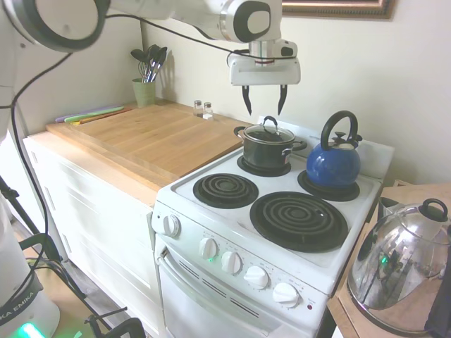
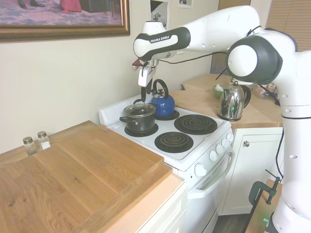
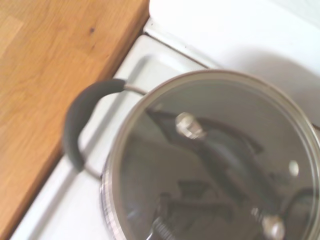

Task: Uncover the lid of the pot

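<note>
So there's one pot on the stove's back-left burner, one lid still sitting on it. The gripper hangs right above the knob, fingers spread, holding nothing. Two kettles: blue kettle at 3 o'clock of the pot, steel kettle off on the side counter. Four burners, two shakers.

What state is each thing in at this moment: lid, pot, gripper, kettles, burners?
lid: on the pot, closed, untouched.
pot: upright on the back burner, covered.
gripper: open, above the lid, holding nothing.
blue kettle: upright on the other back burner, cap on.
steel kettle: upright on the side counter, lid on.
front burners: bare, dark.
</note>
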You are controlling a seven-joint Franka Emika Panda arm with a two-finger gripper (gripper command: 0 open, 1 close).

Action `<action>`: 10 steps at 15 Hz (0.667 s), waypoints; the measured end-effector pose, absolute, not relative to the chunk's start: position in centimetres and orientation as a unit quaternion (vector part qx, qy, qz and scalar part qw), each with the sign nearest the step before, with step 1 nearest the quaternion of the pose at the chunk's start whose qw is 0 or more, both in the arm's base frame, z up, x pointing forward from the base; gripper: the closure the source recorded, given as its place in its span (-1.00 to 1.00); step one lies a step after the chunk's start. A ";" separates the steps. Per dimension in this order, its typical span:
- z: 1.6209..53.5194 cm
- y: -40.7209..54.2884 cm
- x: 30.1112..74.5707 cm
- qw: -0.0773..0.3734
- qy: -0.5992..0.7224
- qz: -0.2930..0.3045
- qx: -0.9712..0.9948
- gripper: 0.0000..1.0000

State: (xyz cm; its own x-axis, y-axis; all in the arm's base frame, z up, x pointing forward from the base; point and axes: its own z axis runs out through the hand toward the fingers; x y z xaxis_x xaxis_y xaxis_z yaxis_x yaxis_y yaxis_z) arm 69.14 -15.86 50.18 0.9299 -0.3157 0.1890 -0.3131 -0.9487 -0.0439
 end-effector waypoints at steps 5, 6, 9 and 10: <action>48.0 -16.4 72.3 0.020 0.152 -0.086 -0.985 1.00; 47.3 -16.4 72.7 0.020 0.150 -0.083 -0.985 1.00; 46.6 -16.5 73.3 0.019 0.151 -0.083 -0.985 1.00; 46.8 -16.5 73.4 0.019 0.150 -0.085 -0.985 1.00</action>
